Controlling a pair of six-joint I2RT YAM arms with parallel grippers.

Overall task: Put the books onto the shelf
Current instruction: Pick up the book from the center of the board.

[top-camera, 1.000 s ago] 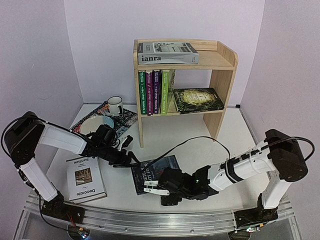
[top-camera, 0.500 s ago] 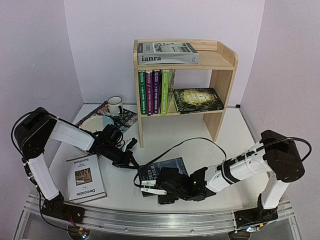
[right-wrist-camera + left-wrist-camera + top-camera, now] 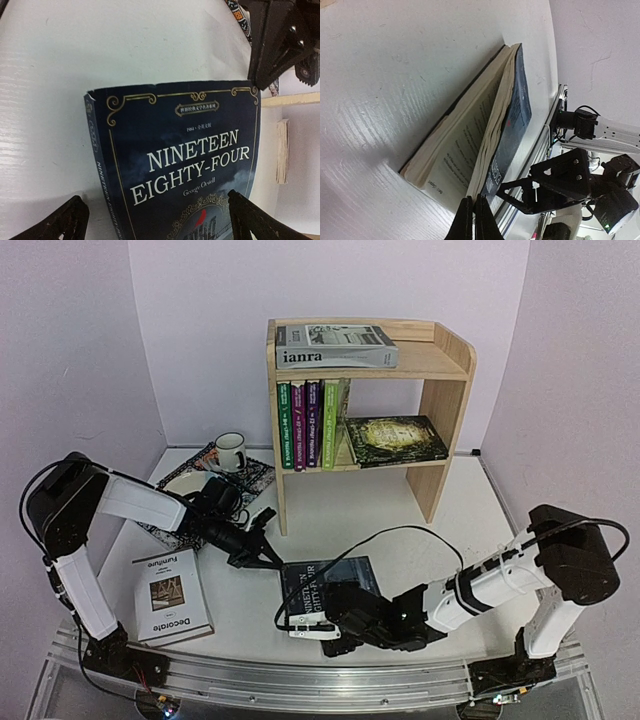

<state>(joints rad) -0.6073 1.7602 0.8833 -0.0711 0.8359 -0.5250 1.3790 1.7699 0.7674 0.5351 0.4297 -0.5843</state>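
The dark book [image 3: 330, 580], titled Nineteen Eighty-Four, lies on the table [image 3: 330, 510] in front of the shelf [image 3: 455, 400], between the two grippers. In the left wrist view its front cover and upper pages are lifted and fan away from the bottom pages.

The left gripper [image 3: 270, 560] sits at the book's far left corner with its fingers pressed together. The tips meet right at the raised page edges. I cannot tell whether a cover or page is caught between them.

The right gripper [image 3: 308, 625] is low at the book's near edge, spread wide. One finger [image 3: 55, 225] is near the spine side and the other is by the opposite edge. It grasps nothing.

On the shelf's top tier a grey book [image 3: 335, 345] marked "ianra" lies flat. The lower tier holds a row of thin books [image 3: 312, 425] standing upright at the left, green and purple spines among them. Beside them another dark book [image 3: 395, 440] with a gold-patterned cover lies flat.

A white book [image 3: 172, 595], "Decorate", lies on the table near the left arm's base. Further back a patterned mat [image 3: 255, 475] carries a mug [image 3: 230, 450].
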